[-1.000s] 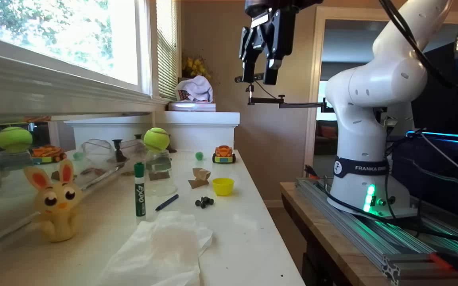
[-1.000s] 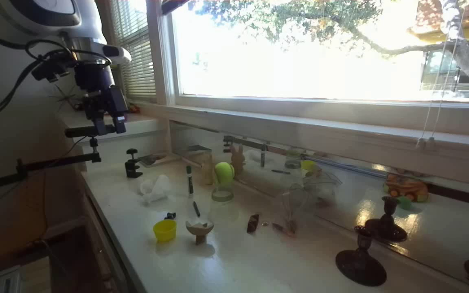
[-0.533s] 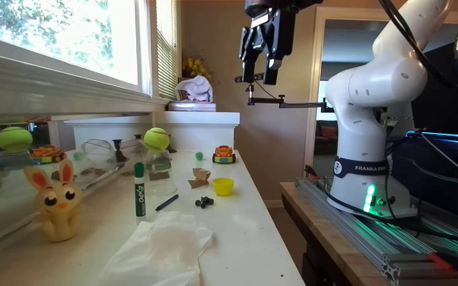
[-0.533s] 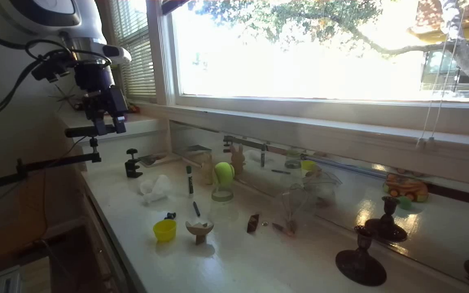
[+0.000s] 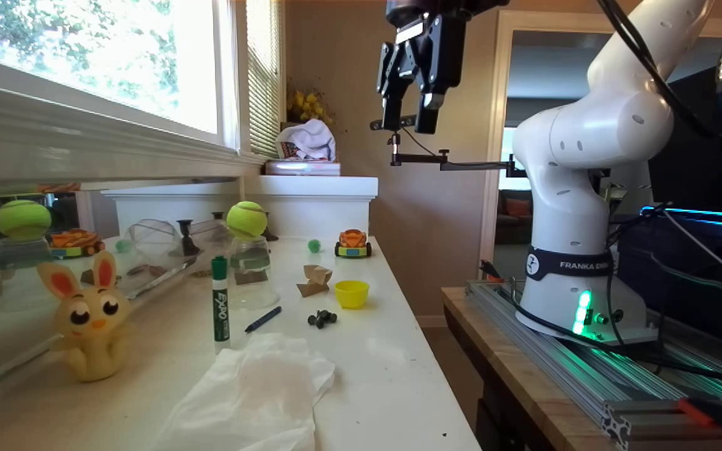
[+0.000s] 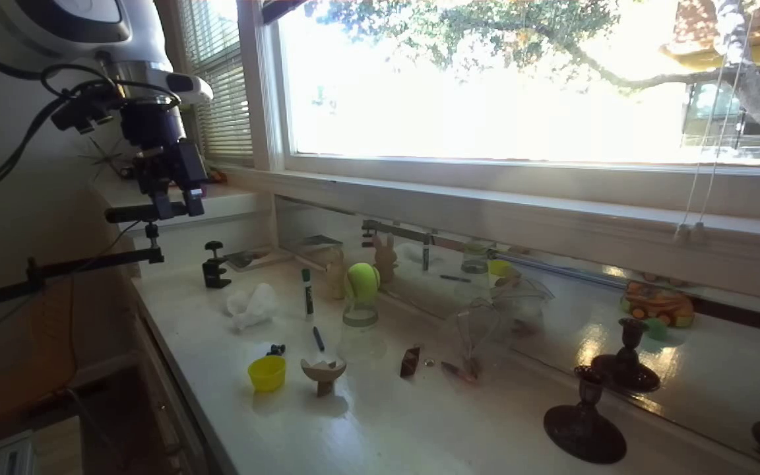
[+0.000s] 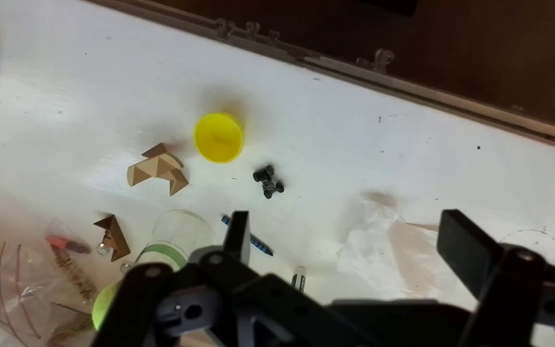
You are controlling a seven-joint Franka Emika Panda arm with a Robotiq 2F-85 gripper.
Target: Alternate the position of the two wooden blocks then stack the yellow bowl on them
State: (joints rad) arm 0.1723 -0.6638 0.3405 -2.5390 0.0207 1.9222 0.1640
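Two small wooden blocks stand stacked: a notched, curved upper block [image 6: 324, 371] rests on a narrower lower block [image 6: 324, 388]. The stack [image 7: 156, 166] also shows in the wrist view and in an exterior view [image 5: 315, 280]. The yellow bowl [image 6: 266, 374] stands upright beside the stack, apart from it; it also shows in an exterior view [image 5: 352, 294] and in the wrist view [image 7: 218, 138], where it looks empty. My gripper [image 5: 408, 127] is high above the counter, fingers wide apart with nothing between them. It also shows in an exterior view [image 6: 179, 210] and in the wrist view [image 7: 345, 219].
A small black wheeled item [image 7: 268, 181] lies near the bowl. A blue crayon [image 7: 260, 245], a glass jar [image 7: 183, 231] with a tennis ball [image 6: 362, 280], an upright marker [image 5: 220, 300], white tissue [image 5: 261, 388], another brown wooden piece [image 6: 410, 362] and dark candle holders [image 6: 584, 425] stand around.
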